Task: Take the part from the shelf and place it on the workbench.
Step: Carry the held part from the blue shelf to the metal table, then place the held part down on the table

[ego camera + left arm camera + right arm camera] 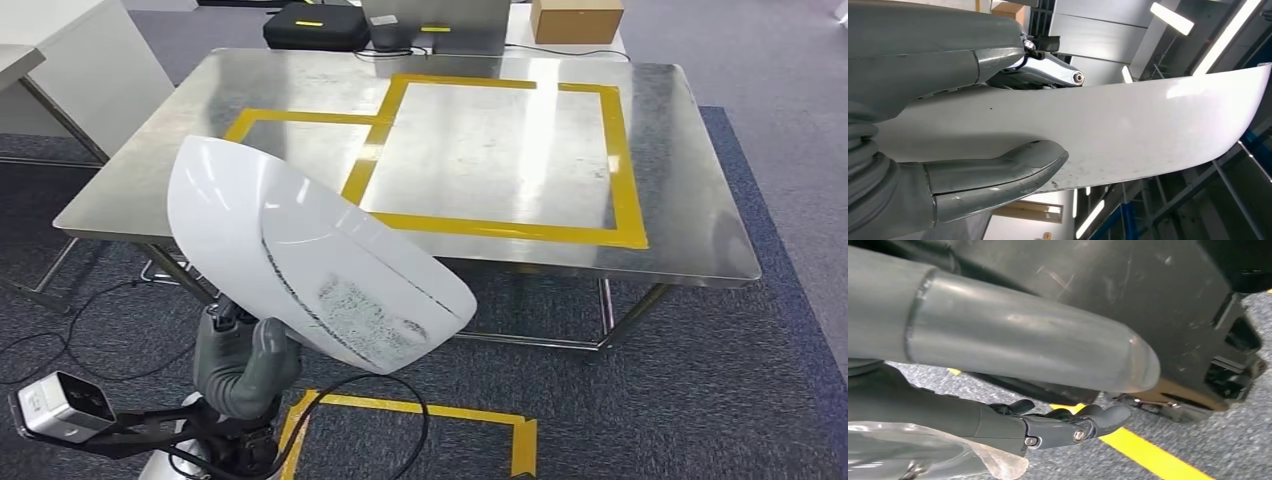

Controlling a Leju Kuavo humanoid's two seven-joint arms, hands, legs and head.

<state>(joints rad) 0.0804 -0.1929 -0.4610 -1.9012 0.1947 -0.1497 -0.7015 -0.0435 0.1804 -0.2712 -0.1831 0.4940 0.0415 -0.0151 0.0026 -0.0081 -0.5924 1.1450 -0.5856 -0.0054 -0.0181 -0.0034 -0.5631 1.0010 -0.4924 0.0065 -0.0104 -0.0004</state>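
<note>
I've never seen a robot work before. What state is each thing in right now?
White part: held up, tilted, short of the workbench.
Left hand: grips the part's lower edge.
Right hand: holds nothing, fingers slightly curled.
Workbench: bare, yellow tape outlines.
Black case: closed.

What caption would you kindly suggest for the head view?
Left hand holds a white curved part before the steel workbench marked with yellow tape.

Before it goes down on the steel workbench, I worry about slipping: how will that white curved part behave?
The white part looks glossy, so probably slippery. It holds its curve in the left hand, so likely stiff. Its rounded shell may rock on the workbench.
</note>
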